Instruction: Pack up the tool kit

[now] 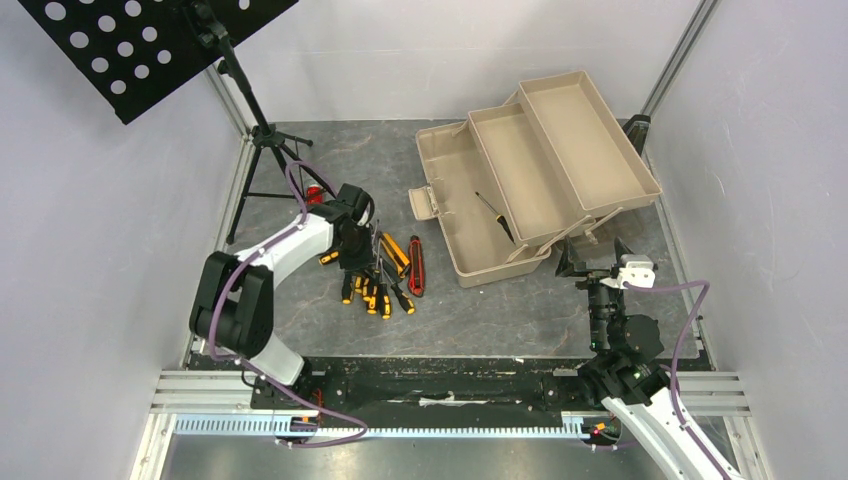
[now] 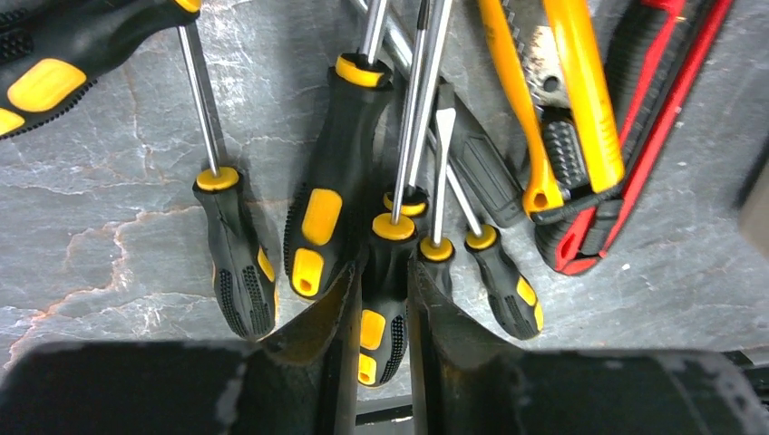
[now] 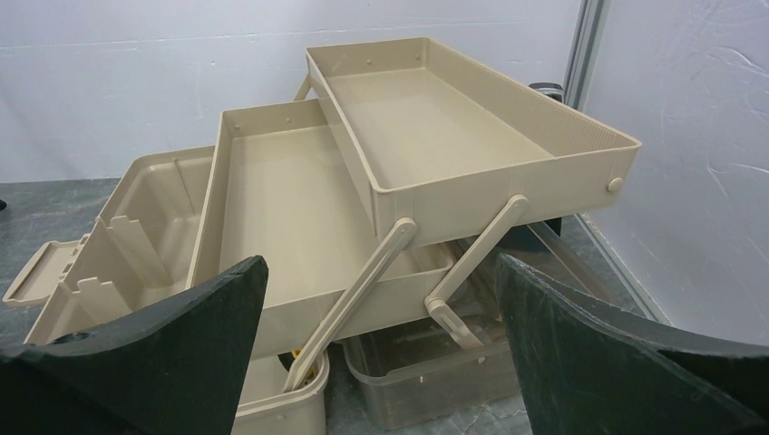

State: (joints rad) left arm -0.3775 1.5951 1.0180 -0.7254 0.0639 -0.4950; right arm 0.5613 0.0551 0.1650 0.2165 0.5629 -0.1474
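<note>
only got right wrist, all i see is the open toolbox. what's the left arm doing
Observer: The left gripper is down in the screwdriver pile, jaws closed on one black-and-yellow screwdriver.
Operator: anything in the box
Observer: A slim screwdriver lies in the bottom compartment of the toolbox.
Operator: knives packed
Observer: No. The orange utility knife and red utility knife lie outside it, beside the pile.
</note>
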